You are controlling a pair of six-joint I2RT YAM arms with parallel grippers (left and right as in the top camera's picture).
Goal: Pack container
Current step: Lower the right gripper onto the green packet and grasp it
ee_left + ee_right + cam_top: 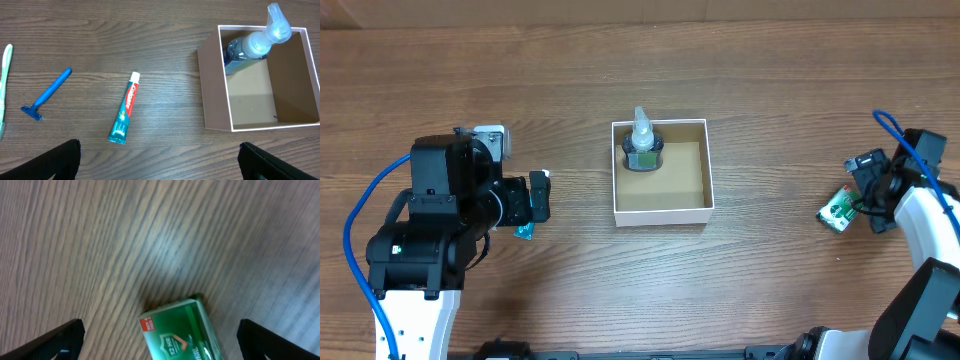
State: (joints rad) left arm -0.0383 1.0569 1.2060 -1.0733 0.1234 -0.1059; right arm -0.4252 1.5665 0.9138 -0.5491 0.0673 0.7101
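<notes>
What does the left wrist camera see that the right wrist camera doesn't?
Only the left wrist view: the container with a bottle inside, a toothpaste tube, a blue razor and what looks like a toothbrush at the edge. Only the right wrist view: a green packet. Both: the wooden table, and dark fingertips in the bottom corners, from that wrist's own tool.

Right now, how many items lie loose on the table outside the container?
4: a toothbrush, blue razor and toothpaste tube left of the container, a green packet far right. Others may be hidden from view.
</notes>
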